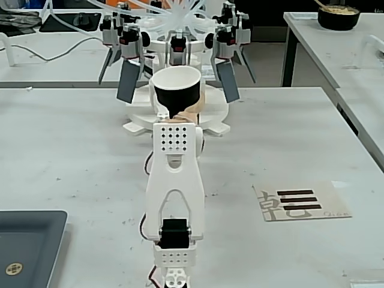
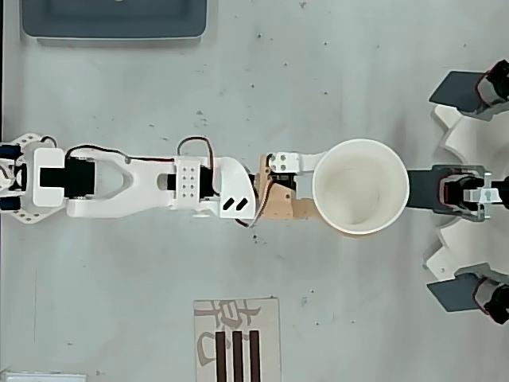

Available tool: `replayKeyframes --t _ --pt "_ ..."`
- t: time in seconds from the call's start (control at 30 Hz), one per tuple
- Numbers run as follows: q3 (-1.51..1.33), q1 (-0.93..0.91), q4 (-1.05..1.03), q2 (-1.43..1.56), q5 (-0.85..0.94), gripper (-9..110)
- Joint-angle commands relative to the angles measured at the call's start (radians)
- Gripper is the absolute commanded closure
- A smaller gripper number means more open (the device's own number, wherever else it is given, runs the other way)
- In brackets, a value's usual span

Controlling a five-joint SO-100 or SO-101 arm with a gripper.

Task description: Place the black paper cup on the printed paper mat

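The black paper cup [image 1: 176, 90] is black outside and white inside, and it stands upright with its mouth open to the top. In the overhead view the black paper cup [image 2: 360, 187] shows only its white inside and rim. My gripper [image 1: 180, 113] is shut on its lower part, at the end of the outstretched white arm. The beige finger [image 2: 278, 205] reaches under the rim, which hides the fingertips. The cup's base is hidden behind the arm in the fixed view. The printed paper mat [image 1: 303, 202] lies flat on the table, well apart from the cup, with nothing on it. In the overhead view the printed paper mat [image 2: 237, 342] sits at the bottom edge.
A white round rig with several small arms and grey paddles [image 1: 180, 42] stands just beyond the cup, at the right edge overhead [image 2: 469, 191]. A dark grey tray [image 1: 30, 240] lies at the near left. A dark bowl [image 1: 338, 16] sits on the neighbouring table.
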State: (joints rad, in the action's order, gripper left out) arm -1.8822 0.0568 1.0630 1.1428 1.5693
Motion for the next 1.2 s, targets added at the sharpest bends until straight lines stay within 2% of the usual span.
replayKeyframes --t 0.0,0.33,0.7,1.17 --pt "-0.17 -0.04 0.161 0.069 0.058 91" --pt "-0.175 -0.04 0.163 0.072 0.057 91" --pt "-0.299 -0.037 0.167 0.178 -0.04 89" --pt "-0.586 -0.037 0.166 0.431 -0.06 89"
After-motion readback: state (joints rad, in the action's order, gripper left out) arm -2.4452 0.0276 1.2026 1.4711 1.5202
